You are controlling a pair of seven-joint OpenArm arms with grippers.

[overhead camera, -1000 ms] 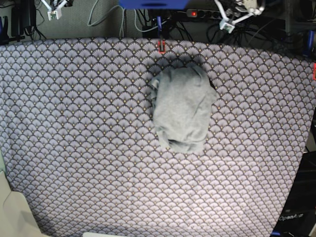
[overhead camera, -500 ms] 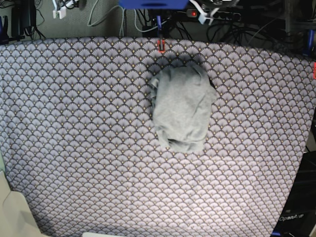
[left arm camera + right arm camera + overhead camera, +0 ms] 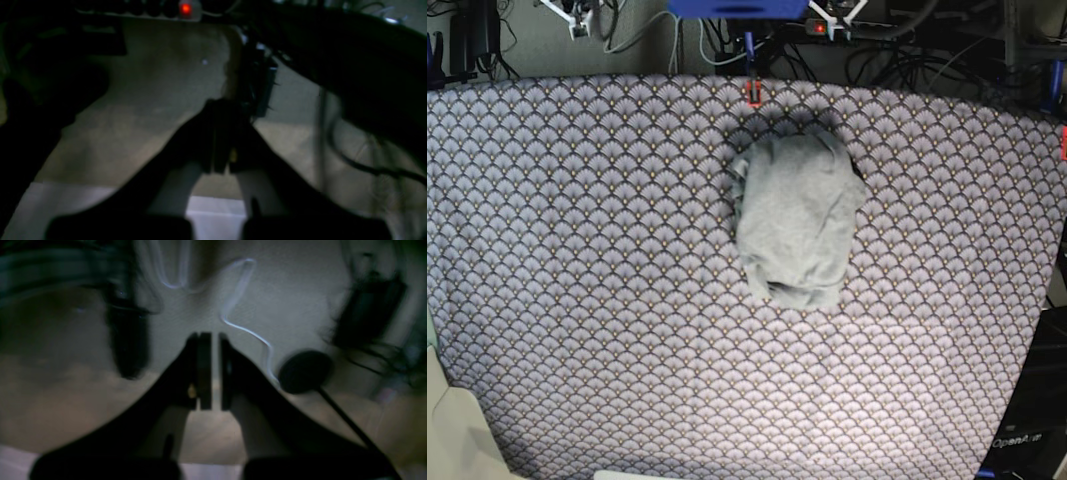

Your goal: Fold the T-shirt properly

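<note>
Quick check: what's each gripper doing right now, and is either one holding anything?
Left gripper: closed, holding nothing.
Right gripper: closed but for a thin slit, holding nothing.

Both wrist views are dark and smeared: the left gripper [image 3: 222, 140] shows only as a black silhouette against a dim floor, and the cables [image 3: 360, 160] to its right are blurred into shadow. In the right wrist view the right gripper [image 3: 211, 370] is likewise a dark outline, and the round black object [image 3: 305, 371] beside it is too blurred to identify. In the base view both arms are cut off by the far edge, only white tips showing, and the T-shirt [image 3: 797, 220] is bunched so its sleeves and collar are hidden.
</note>
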